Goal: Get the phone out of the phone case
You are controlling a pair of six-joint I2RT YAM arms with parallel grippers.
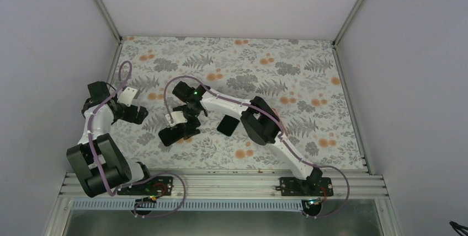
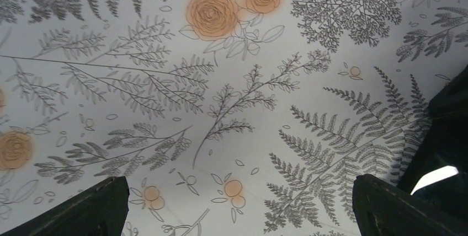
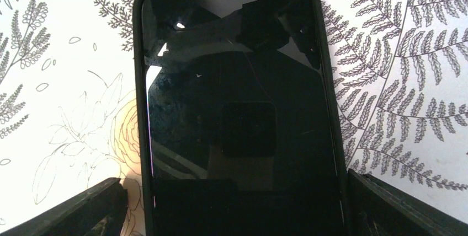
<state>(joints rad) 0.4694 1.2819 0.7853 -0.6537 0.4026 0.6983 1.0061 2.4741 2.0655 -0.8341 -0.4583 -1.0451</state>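
Observation:
A black phone (image 3: 237, 109) lies screen up in a black case (image 3: 139, 109) on the floral cloth. It shows in the top view (image 1: 174, 135) left of centre. My right gripper (image 3: 237, 208) is low over the phone's near end, open, with a finger on each side of the case. The right finger (image 3: 397, 208) is at the case edge and the left finger (image 3: 83, 208) stands a small gap off. In the top view the right gripper (image 1: 185, 125) sits right over the phone. My left gripper (image 2: 237, 208) is open and empty above bare cloth, left of the phone (image 1: 138, 114).
A second flat black object (image 1: 227, 125) lies on the cloth to the right of the phone, beside the right arm's forearm. A dark shape (image 2: 441, 137) shows at the right edge of the left wrist view. Grey walls close in the table.

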